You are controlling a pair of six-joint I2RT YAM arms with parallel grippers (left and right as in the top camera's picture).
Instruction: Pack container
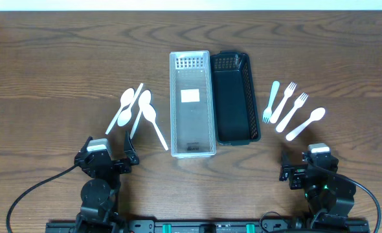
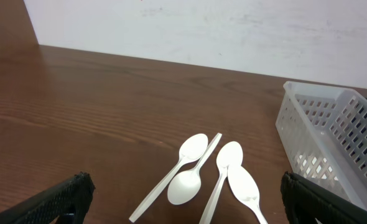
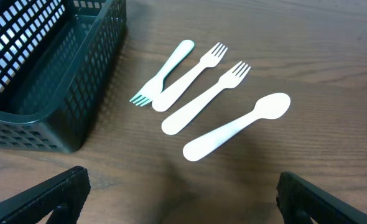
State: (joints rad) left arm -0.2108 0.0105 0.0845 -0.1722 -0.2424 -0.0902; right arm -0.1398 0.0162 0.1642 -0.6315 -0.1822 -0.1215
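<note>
A clear plastic basket (image 1: pixel 192 103) and a black basket (image 1: pixel 236 97) stand side by side at the table's middle, both without cutlery inside. Several white spoons (image 1: pixel 138 111) lie left of them, also in the left wrist view (image 2: pixel 208 171). Two white forks (image 1: pixel 283 102), one light-blue fork and one white spoon (image 1: pixel 306 123) lie right of them, also in the right wrist view: forks (image 3: pixel 193 87), spoon (image 3: pixel 236 127). My left gripper (image 2: pixel 183 208) is open and empty near the front edge, short of the spoons. My right gripper (image 3: pixel 183 208) is open and empty, short of the forks.
The clear basket's wall (image 2: pixel 333 137) shows at the right of the left wrist view. The black basket's wall (image 3: pixel 40 74) fills the left of the right wrist view. Both arm bases sit at the front edge, left (image 1: pixel 99 188) and right (image 1: pixel 324 184).
</note>
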